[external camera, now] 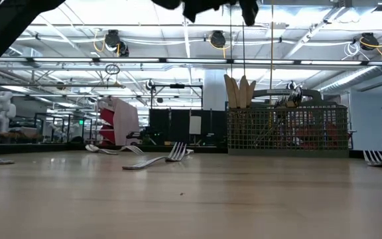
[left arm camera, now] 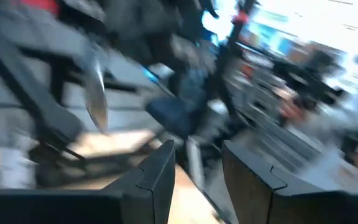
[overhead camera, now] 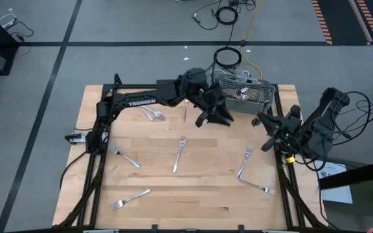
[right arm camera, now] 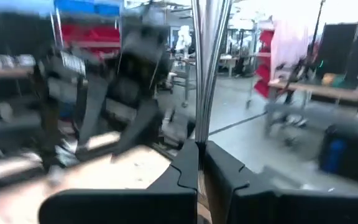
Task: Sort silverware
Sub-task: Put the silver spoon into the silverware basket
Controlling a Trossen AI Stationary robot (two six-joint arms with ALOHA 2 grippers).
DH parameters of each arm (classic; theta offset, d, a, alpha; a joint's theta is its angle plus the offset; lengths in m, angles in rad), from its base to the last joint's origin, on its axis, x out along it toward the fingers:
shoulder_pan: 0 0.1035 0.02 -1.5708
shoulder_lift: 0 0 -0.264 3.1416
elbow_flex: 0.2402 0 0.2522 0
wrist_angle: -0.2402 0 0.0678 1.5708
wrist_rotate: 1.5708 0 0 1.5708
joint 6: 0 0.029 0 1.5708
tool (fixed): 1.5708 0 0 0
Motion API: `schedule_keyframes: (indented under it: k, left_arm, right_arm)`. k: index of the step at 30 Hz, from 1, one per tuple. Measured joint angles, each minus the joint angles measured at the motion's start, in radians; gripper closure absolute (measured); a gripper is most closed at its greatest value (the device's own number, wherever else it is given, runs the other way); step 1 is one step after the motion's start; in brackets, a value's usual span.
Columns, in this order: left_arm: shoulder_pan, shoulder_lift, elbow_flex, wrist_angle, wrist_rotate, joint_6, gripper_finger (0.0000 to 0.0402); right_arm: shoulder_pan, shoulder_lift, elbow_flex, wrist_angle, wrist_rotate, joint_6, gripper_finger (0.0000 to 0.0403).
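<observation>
left gripper: raised just beside the caddy, fingers parted, nothing seen held
right gripper: clamped on one utensil, near the caddy
silverware: forks scattered on table
step: utensil to be lowered upright into a slot

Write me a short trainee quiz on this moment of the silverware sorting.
1. True or false: the caddy lies tipped on its side.
2. What is the right end effector doing? A: shut on a slim metal piece. B: open over the table. C: gripping the caddy's rim.
3. Name one kind of silverware that lies loose on the table.

Key: 1 false, it stands upright. 2 A. 3 forks.
</observation>
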Motion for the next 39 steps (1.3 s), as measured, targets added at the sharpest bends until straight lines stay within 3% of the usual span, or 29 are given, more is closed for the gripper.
schedule_keyframes:
  k: [4, 9, 13, 16, 19, 21, 23, 28, 31, 39]
  left_arm:
    - [-0.004, 0.0, 0.071, -0.01, -0.118, -0.004, 0.0263]
    - [-0.059, -0.013, 0.144, -0.13, -0.196, 0.279, 0.0263]
    - [-0.104, -0.02, 0.215, -0.315, -0.468, 0.645, 0.0263]
    - [-0.147, -0.02, 0.226, -0.343, -0.718, 0.914, 0.0263]
    - [-0.182, -0.02, 0.226, -0.334, -0.904, 1.021, 0.0263]
    - [-0.194, -0.02, 0.226, -0.329, -0.957, 1.017, 0.0263]
    - [-0.195, -0.02, 0.226, -0.307, -0.93, 0.932, 0.0263]
    - [-0.123, -0.019, 0.226, -0.181, -0.54, 0.513, 0.0263]
    - [-0.073, -0.009, 0.228, -0.121, -0.465, 0.325, 0.0263]
    - [-0.055, 0.016, 0.226, -0.137, -0.327, 0.286, 0.0263]
  right_arm:
    - [-0.064, -0.015, 0.0, -0.004, 0.003, -0.069, 0.04]
    - [-0.111, -0.024, 0.0, -0.01, -0.001, -0.076, 0.04]
    - [-0.15, -0.027, 0.0, -0.024, -0.001, -0.081, 0.0401]
    - [-0.18, -0.025, 0.0, -0.027, -0.003, -0.072, 0.0401]
    - [-0.208, -0.025, 0.0, -0.03, -0.004, -0.064, 0.0401]
    - [-0.225, -0.025, 0.0, -0.033, -0.028, -0.065, 0.0402]
    - [-0.246, -0.024, 0.0, -0.036, -0.072, -0.062, 0.0402]
    - [-0.298, -0.013, 0.0, -0.084, -0.253, -0.015, 0.0402]
    - [-0.321, -0.004, 0.0, -0.101, -0.347, 0.015, 0.0402]
    - [-0.368, 0.01, 0.0, -0.015, -0.51, 0.013, 0.0402]
